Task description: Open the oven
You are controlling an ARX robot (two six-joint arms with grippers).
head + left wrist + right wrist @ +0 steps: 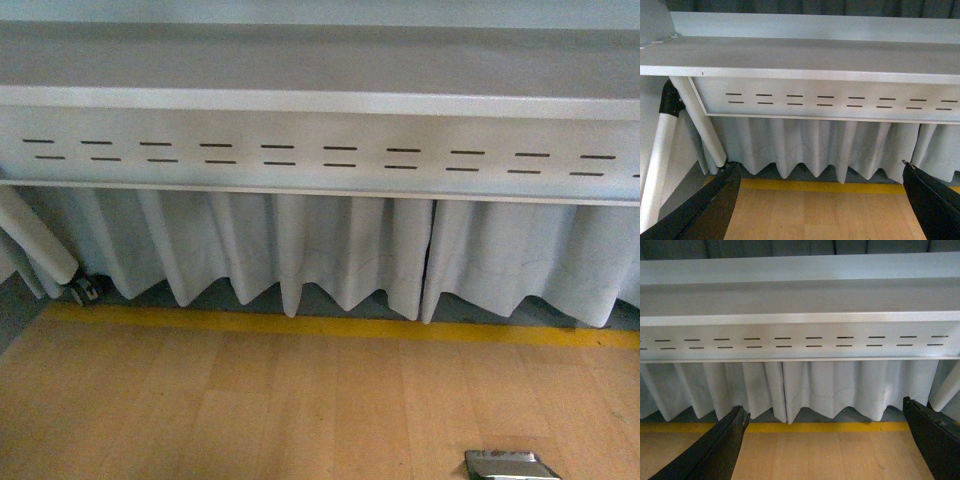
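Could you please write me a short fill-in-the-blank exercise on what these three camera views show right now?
1. The stripe across the wooden surface is coloured ____.
2. The left gripper and the right gripper both hold nothing, their jaws standing ____.
3. The white panel above the pleated cloth carries ____ rows of short slots.
4. The oven shows in ____ of the three views.
Missing words: yellow; open; two; none.

No readable txt, labels or nos. in any view.
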